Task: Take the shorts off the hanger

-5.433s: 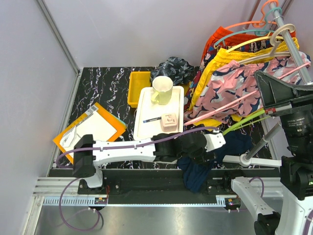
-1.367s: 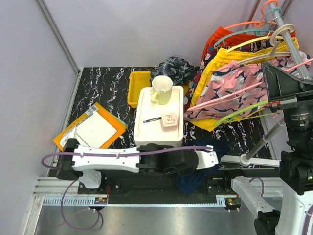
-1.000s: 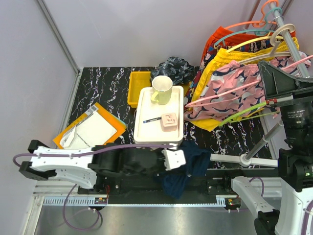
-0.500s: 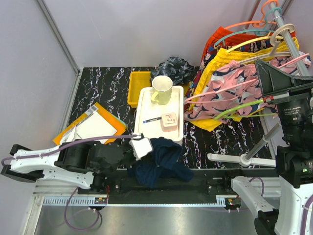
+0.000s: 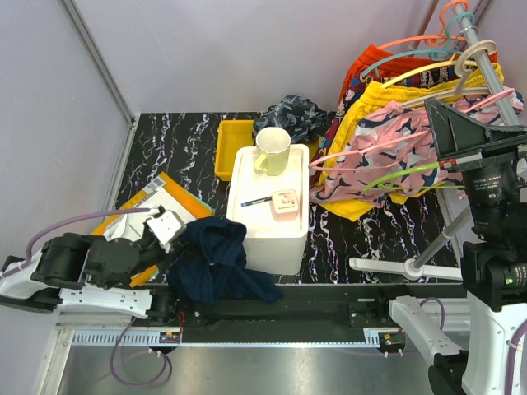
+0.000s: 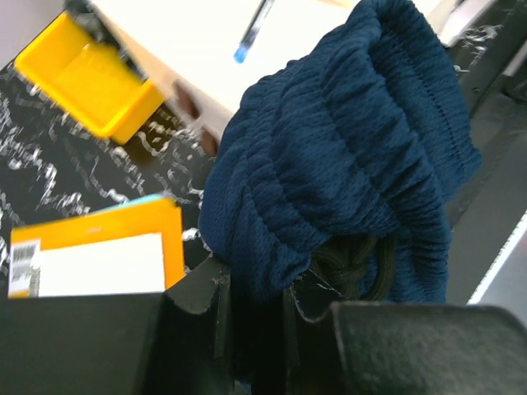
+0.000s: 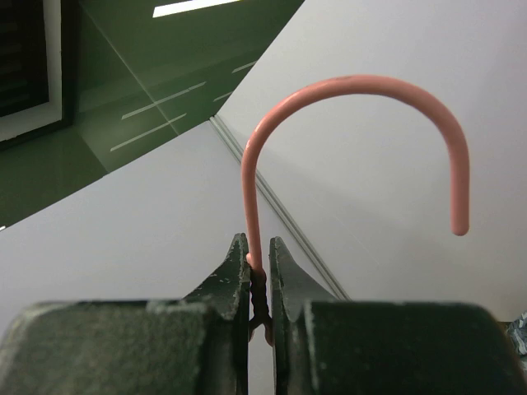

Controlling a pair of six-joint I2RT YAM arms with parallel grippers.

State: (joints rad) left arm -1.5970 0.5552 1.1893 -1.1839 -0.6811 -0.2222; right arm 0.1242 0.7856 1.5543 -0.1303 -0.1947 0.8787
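Note:
The plain navy shorts (image 5: 216, 262) hang bunched over the table's front, left of the tray and off any hanger. My left gripper (image 5: 167, 228) is shut on their ribbed waistband (image 6: 346, 156). The cloth fills the gap between the black fingers (image 6: 196, 290), and a dark drawcord hangs beside them. My right gripper (image 5: 487, 109) is up by the rack, shut on the neck of a pink hanger (image 7: 255, 206) just above its twisted wire. That hanger's hook is free in the air. The charcoal marbled shorts (image 5: 292, 115) sit in a heap at the back of the table.
A white tray (image 5: 272, 239) carries a cream mug (image 5: 272, 151), a pen and a small pink box. Behind it is a yellow bin (image 5: 233, 148), and an orange folder (image 5: 177, 197) lies at the left. Floral, yellow and red shorts hang on the rack (image 5: 492, 74) at the right.
My left arm has swung left and carried the navy shorts from the right front edge to left of the tray. The right gripper keeps its hold on the hanger and has shifted it slightly.

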